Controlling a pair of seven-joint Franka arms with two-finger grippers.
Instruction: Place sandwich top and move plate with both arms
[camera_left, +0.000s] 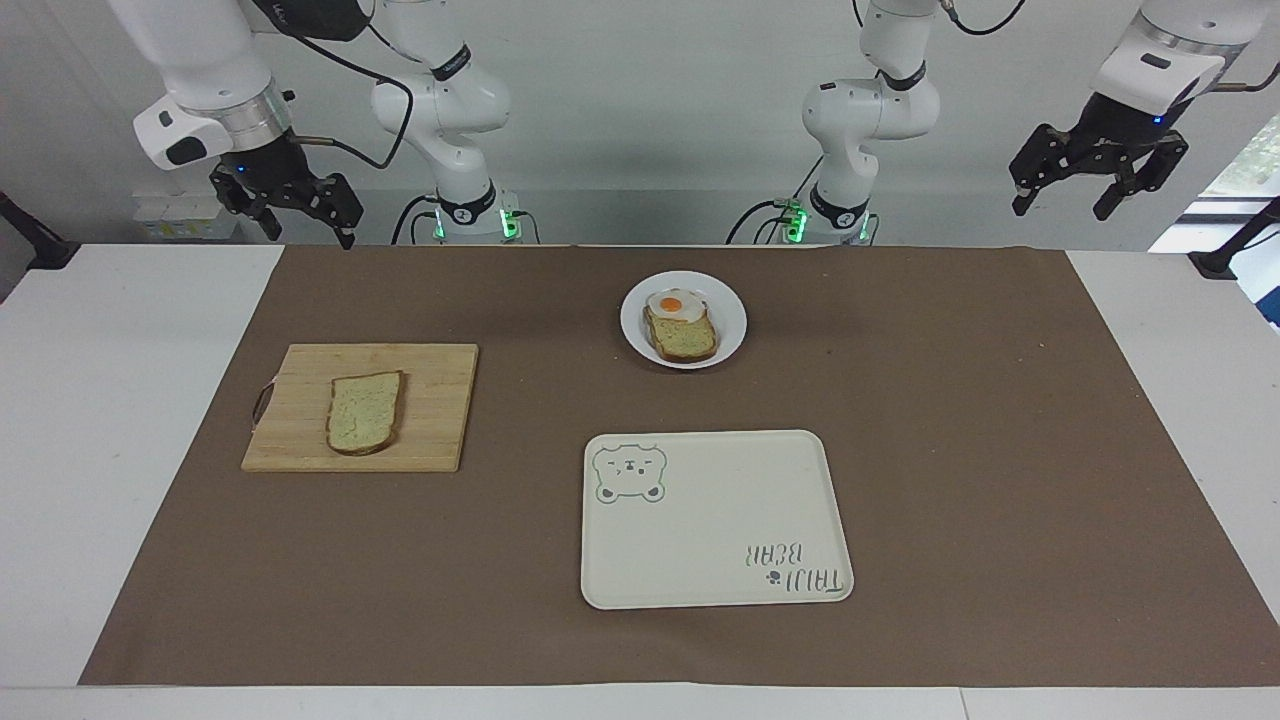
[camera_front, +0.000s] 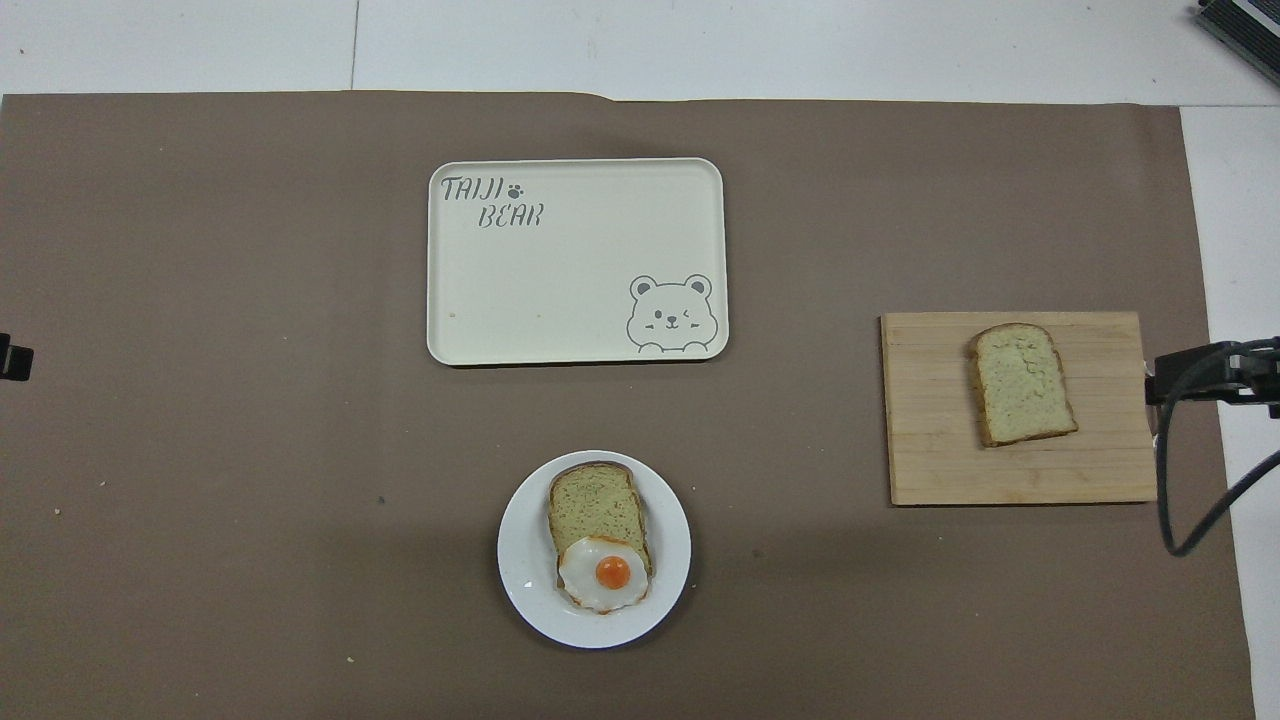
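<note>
Nothing of the task looks done yet; the sandwich top (camera_left: 365, 411) lies flat on the wooden cutting board (camera_left: 440, 440) at the middle left of the facing view, apart from everything else; the plate (camera_left: 730, 318) sits at the upper centre of that view, carrying the other bread slice (camera_left: 685, 338) with a fried egg (camera_left: 673, 304) on the end nearer the robots. The cream tray (camera_left: 715, 520) lies bare at the lower centre of the frame, farther from the robots than the plate. Still to come, as I judge it: picking up the plain slice, setting it on the egg slice, then moving the plate with both arms, probably onto the tray.

The right pincer (camera_left: 300, 222) hangs in the air at the upper left of the frame, over the table's edge by the robots, fingers spread, holding nothing; the left pincer (camera_left: 1062, 200) hangs at the upper right, likewise spread and bare, waiting.

The tray reads "TAIJI BEAR" (camera_front: 493, 202) in the overhead view, with a paw mark, and a winking bear drawing (camera_front: 671, 314) in one corner; no other writing is legible.
</note>
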